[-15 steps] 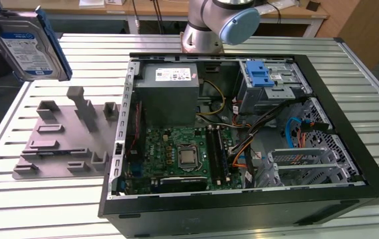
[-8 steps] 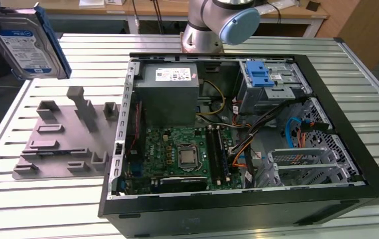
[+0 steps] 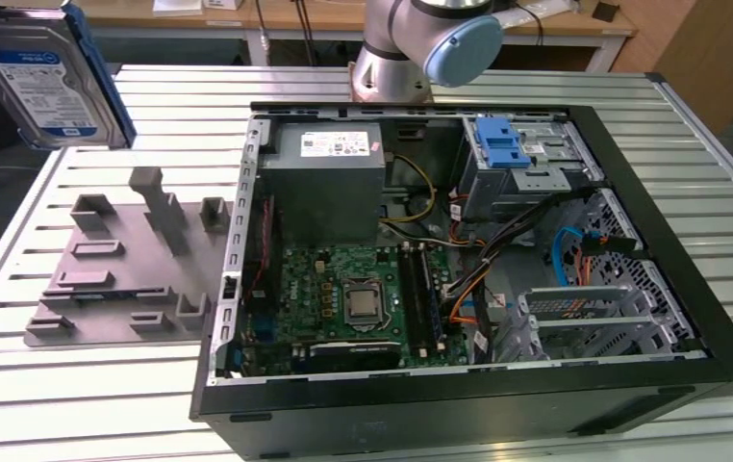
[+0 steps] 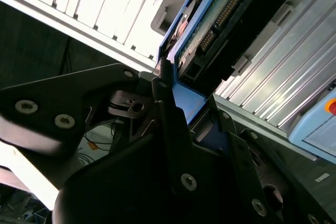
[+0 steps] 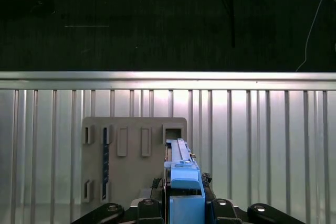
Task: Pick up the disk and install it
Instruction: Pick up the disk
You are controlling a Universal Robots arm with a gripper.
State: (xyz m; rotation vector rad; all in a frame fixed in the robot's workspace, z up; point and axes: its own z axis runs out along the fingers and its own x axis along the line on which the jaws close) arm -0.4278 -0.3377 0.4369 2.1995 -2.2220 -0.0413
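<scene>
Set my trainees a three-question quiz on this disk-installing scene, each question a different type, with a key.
1. True or false: the disk sits inside the open computer case.
2. What is the gripper shut on? A. the disk B. a screwdriver C. nothing
3. Fill in: the latch on the drive cage is coloured ___.
Key: 1 false; 2 A; 3 blue.

Slatted metal table | open computer case on top | green circuit board inside | grey slotted tray beside case, exterior view's left
</scene>
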